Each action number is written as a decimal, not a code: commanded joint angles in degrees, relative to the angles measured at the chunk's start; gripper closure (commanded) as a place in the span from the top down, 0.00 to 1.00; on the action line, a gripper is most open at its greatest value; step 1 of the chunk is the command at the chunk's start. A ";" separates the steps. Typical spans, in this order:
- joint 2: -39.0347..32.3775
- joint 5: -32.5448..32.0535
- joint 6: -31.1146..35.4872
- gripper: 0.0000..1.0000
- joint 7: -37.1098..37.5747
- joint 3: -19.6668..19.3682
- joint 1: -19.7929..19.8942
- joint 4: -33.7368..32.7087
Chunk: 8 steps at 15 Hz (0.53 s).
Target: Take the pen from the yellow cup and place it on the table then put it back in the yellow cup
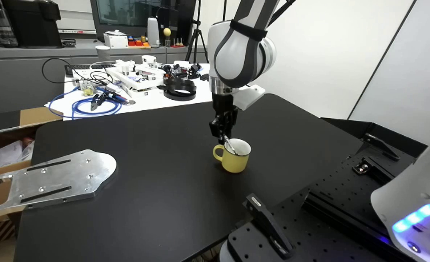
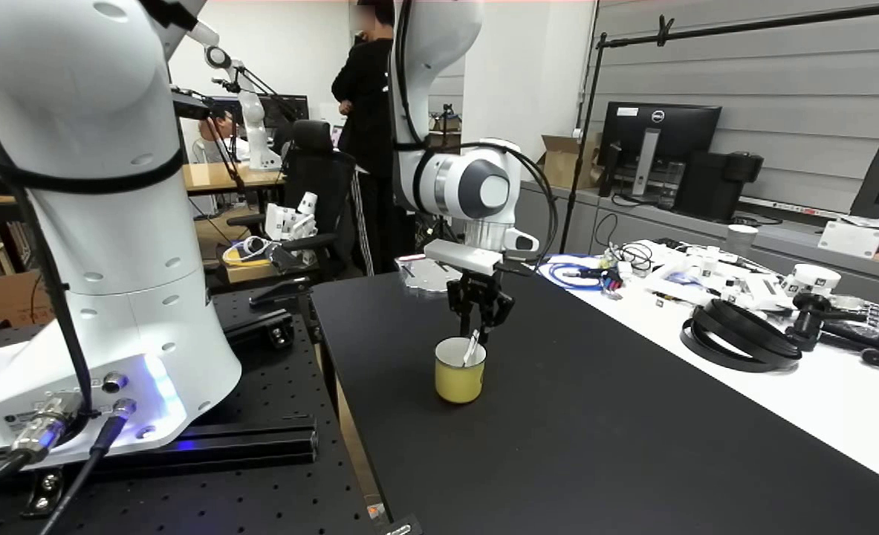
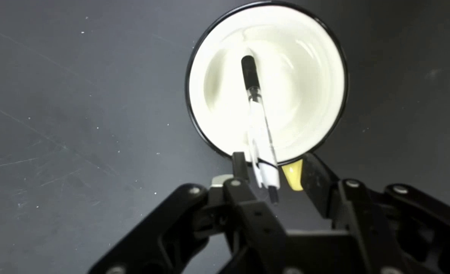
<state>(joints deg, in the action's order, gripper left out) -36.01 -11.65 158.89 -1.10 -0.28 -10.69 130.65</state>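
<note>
Closest to the wrist camera, the black two-fingered gripper (image 3: 274, 158) has its fingers spread apart. The slim, black-ended white pen (image 3: 264, 140) reaches up between them, tilted inside the squat pale-yellow mug (image 1: 234, 163) with a white interior, which sits on the matte black tabletop (image 1: 145, 182). Farther off, in both exterior views, stands a cluttered white table (image 1: 145, 102).

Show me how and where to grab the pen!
Probably the white upper end of the pen, from above on the handle side. There the pen slants up out of the yellow mug, so the open fingers can close across it; its black lower part sits inside.
</note>
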 commanded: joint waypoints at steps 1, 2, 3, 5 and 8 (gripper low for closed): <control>-0.79 0.25 -1.20 0.12 2.59 -1.28 -1.46 -1.37; -0.81 0.40 -1.53 0.05 2.73 -1.41 -1.58 -1.51; -0.81 0.49 -2.00 0.02 2.93 -1.47 -1.64 -1.69; -0.75 0.56 -3.34 0.04 3.68 -1.82 -1.75 -2.15; -0.07 0.49 -5.61 0.04 4.33 -2.57 -1.54 -2.86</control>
<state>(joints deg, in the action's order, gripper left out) -36.01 -11.14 156.36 0.68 -1.56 -11.62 129.38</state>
